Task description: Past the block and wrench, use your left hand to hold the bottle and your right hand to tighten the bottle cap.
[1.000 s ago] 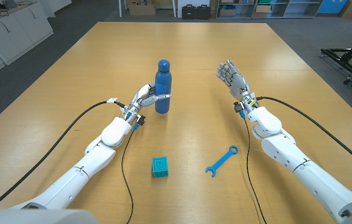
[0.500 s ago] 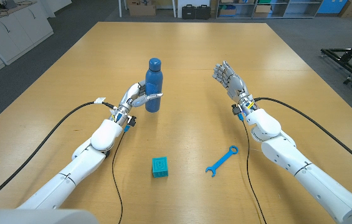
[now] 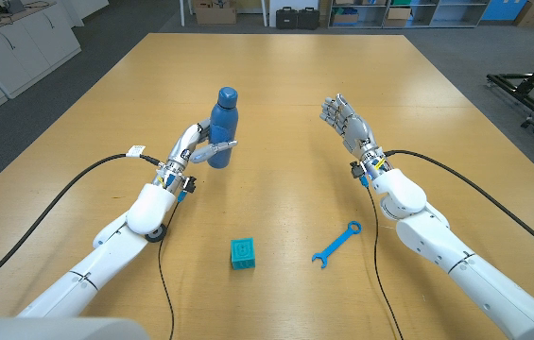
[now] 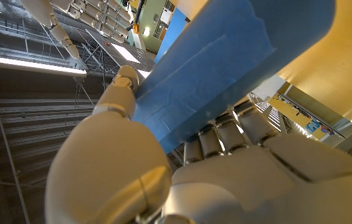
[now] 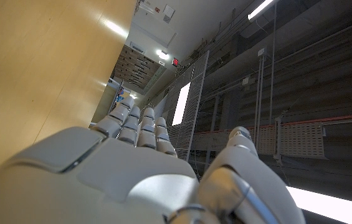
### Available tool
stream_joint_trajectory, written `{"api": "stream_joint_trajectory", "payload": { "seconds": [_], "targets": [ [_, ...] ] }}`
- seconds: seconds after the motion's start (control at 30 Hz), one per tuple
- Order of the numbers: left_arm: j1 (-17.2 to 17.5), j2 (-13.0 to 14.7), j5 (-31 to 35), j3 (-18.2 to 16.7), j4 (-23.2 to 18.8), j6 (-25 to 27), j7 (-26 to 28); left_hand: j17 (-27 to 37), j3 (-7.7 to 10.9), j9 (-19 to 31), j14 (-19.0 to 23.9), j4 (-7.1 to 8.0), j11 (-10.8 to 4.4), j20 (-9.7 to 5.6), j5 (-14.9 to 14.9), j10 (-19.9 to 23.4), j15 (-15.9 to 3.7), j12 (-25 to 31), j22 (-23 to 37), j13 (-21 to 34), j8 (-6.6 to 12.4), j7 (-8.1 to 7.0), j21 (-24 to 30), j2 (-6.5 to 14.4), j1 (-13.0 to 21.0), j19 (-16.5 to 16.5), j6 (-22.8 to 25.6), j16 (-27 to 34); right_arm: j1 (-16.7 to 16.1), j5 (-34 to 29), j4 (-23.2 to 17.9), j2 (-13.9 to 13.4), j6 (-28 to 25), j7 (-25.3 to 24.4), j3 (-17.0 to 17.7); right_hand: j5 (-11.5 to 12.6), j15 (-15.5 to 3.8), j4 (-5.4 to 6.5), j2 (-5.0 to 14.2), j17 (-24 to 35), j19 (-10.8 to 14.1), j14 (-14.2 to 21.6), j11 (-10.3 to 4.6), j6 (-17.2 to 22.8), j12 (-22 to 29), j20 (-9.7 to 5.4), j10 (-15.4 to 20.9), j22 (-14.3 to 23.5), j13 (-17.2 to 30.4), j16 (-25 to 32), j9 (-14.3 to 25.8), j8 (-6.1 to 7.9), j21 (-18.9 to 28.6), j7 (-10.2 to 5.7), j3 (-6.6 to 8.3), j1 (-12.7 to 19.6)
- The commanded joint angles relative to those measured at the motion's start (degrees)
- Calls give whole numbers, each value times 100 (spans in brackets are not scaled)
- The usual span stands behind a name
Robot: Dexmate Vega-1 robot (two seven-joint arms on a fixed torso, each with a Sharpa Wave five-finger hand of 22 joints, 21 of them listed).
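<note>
A blue bottle (image 3: 221, 128) with its blue cap (image 3: 227, 95) on is held slightly tilted above the table, left of centre. My left hand (image 3: 195, 147) grips its lower body; the left wrist view shows the fingers (image 4: 225, 134) wrapped around the blue bottle (image 4: 225, 74). My right hand (image 3: 347, 119) is raised right of centre, open, fingers extended side by side, well apart from the bottle and holding nothing; my right hand (image 5: 138, 168) looks the same in its wrist view. Nearer to me lie a teal block (image 3: 242, 252) and a blue wrench (image 3: 336, 245).
The wooden table (image 3: 276, 76) stretches far behind the bottle. Black cables (image 3: 77, 179) run along both arms. Boxes and cases (image 3: 295, 14) stand on the floor beyond the far edge; cabinets (image 3: 11, 42) line the left wall.
My left hand has carried the bottle leftward and a little away from me, now leaning slightly. The right hand has shifted slightly left, still open.
</note>
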Motion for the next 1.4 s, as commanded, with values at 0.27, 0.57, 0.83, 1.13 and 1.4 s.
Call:
{"api": "stream_joint_trajectory", "payload": {
  "seconds": [0.27, 0.57, 0.83, 1.13, 1.4],
  "targets": [
    [126, 53, 628, 46, -125, 104, 454, 25, 269, 14, 110, 218, -180, -468, 37, 299, -898, 45, 12, 36, 55, -481, -9, 934, 817, 72, 553, -16, -215, -285, -328, -135, 27, -207, 42, 0, 7, -56, 33, 8, 48, -26, -26, 43, 2, -13, 18, 34, 3, 11, 25, -11, -3, 95, 13, 43],
    [138, 142, 625, 160, -103, 119, 303, 27, 256, 14, 126, 227, -185, -465, 32, 317, -902, 41, 13, 45, 64, -486, -11, 912, 797, 86, 582, -27, -303, -574, -767, -449, -208, -257, 95, 1, -28, -108, 58, -3, 60, 34, -300, 200, 54, -8, 168, 35, 6, 24, 26, 41, -17, -98, 48, 132],
    [206, 185, 596, 135, -143, 120, 307, 34, 260, 13, 137, 235, -167, -465, 33, 360, -907, 45, 14, 55, 67, -494, -21, 922, 794, 83, 597, -41, -417, -991, -1055, -576, -230, -482, 153, 7, -19, -208, 63, -13, 68, 119, -568, 395, 107, 43, 318, 34, 15, 40, 31, 101, -35, -408, 101, 295],
    [255, 282, 627, 124, -253, 183, 235, 38, 265, 13, 188, 239, -177, -468, 35, 362, -916, 34, 14, 63, 62, -471, -22, 932, 796, 101, 591, -34, -535, -1609, -1387, -672, -374, -855, 235, 33, -24, -348, 50, -23, 49, 170, -668, 631, 171, 102, 497, 31, 27, 42, 35, 182, -61, -602, 179, 550],
    [234, 414, 624, 121, -328, 198, 78, 49, 273, 14, 211, 240, -197, -474, 37, 398, -922, 38, 15, 71, 67, -486, -24, 946, 802, 112, 608, -35, -596, -2120, -1604, -694, -500, -1133, 270, 104, -56, -502, -61, -38, 202, 446, -887, 795, 243, 167, 697, 27, 42, 115, 52, 238, -31, -910, 299, 1033]
  ]
}}
